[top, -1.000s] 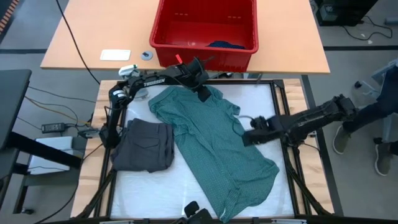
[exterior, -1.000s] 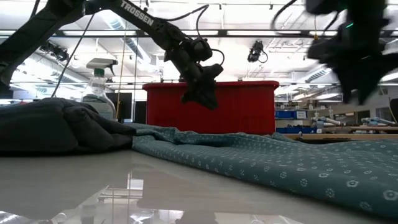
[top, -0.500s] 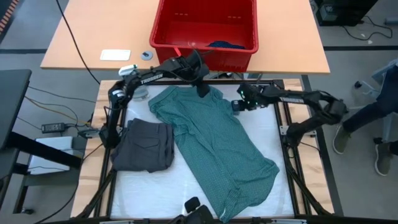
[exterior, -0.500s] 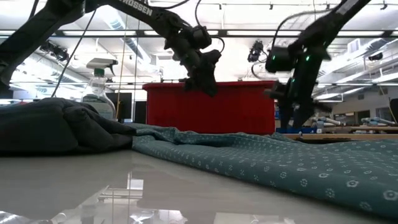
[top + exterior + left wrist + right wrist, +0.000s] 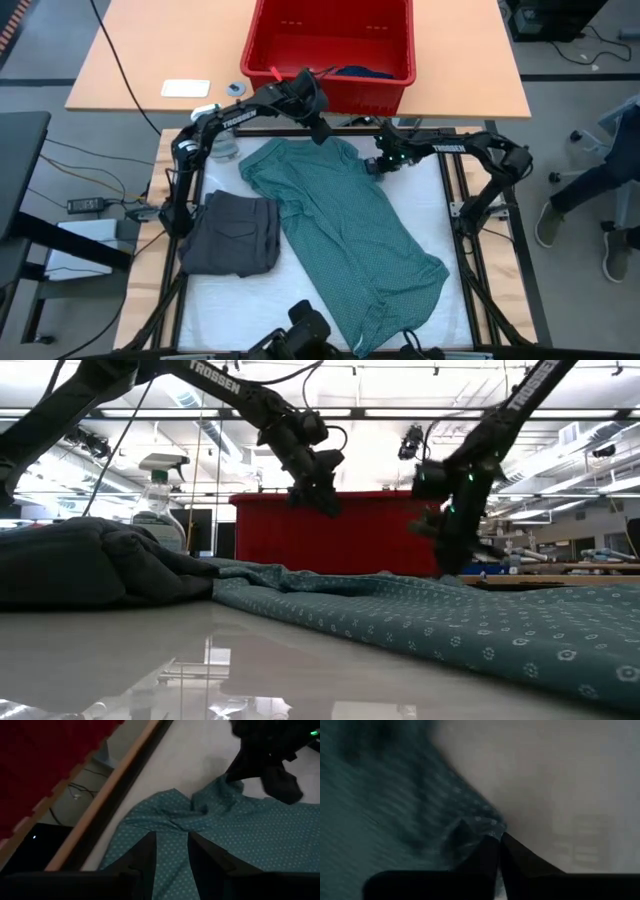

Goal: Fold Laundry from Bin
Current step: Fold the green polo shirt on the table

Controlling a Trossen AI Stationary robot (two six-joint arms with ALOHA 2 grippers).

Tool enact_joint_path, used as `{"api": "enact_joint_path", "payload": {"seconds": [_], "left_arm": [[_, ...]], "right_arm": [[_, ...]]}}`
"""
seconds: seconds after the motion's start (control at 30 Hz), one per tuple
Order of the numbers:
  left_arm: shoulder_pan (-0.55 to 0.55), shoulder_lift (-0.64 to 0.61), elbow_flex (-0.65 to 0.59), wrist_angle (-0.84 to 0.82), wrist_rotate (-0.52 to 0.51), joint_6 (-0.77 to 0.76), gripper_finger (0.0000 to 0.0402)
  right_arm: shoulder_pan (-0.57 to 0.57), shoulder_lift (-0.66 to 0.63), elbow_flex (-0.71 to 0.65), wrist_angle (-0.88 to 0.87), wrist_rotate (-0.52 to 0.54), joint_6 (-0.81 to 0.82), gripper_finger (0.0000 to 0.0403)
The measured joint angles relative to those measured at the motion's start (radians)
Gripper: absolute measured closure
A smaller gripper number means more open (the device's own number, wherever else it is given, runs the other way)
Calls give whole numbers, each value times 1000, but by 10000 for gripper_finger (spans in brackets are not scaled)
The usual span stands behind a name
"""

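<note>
Closest to the front edge of the white table (image 5: 430, 190), the teal dotted T-shirt (image 5: 345, 235) lay spread out diagonally, with a folded dark grey piece (image 5: 232, 232) just to its left. Further back, the right gripper (image 5: 374, 167) sat low at the shirt's right sleeve, fingers nearly pressed together right at the fabric edge. The left gripper (image 5: 320, 132) hovered over the collar, slightly spread, holding nothing. Behind that sat the red bin (image 5: 330, 45) with a dark blue piece (image 5: 362, 72) inside.
</note>
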Motion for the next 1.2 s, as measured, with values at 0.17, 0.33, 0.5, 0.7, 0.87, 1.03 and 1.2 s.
{"api": "enact_joint_path", "payload": {"seconds": [0.17,0.33,0.5,0.7,0.87,1.03,1.2], "left_arm": [[14,0,0,-1,0,-35,286],[34,1,43,-93,1,-40,286],[63,0,86,-232,32,-70,286],[85,0,-62,-166,259,-200,286],[107,1,-182,-73,296,-236,286],[88,1,-215,-40,299,-210,286],[53,1,-215,24,300,-210,286]], "right_arm": [[35,-79,99,1,44,15,394],[96,-63,213,86,-26,27,397],[165,48,319,147,-69,30,400],[246,164,354,141,-187,73,400],[358,231,352,149,-186,36,400],[424,279,350,124,-142,56,384],[423,221,349,101,-97,54,316]]}}
